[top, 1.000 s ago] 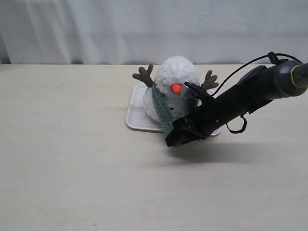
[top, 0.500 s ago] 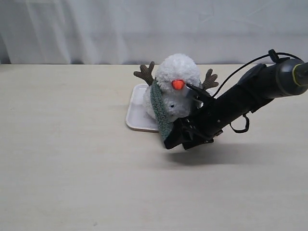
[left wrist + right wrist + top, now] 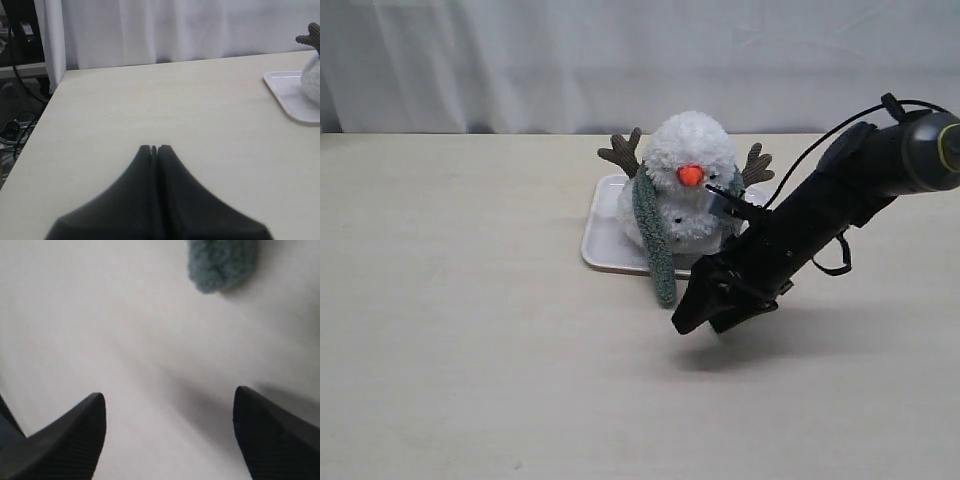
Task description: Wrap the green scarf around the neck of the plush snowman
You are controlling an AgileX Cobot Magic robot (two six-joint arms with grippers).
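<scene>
**Plush snowman [image 3: 688,190] on a white tray [image 3: 605,245], with the green scarf [image 3: 655,240] draped at its neck [image 3: 695,200].**
The scarf hangs from the neck down the snowman's 9 o'clock side. Its rounded end reaches past the tray rim at 7 o'clock, down to the worktop [image 3: 470,350]. The right jaws stand wide apart and empty over bare worktop at 5 o'clock of the snowman, clear of the scarf end. The left jaws are pressed together, well apart from the tray.

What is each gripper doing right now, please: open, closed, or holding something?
Left gripper: closed, holding nothing.
Right gripper: open, holding nothing; the green scarf hangs clear of its fingers.
</scene>
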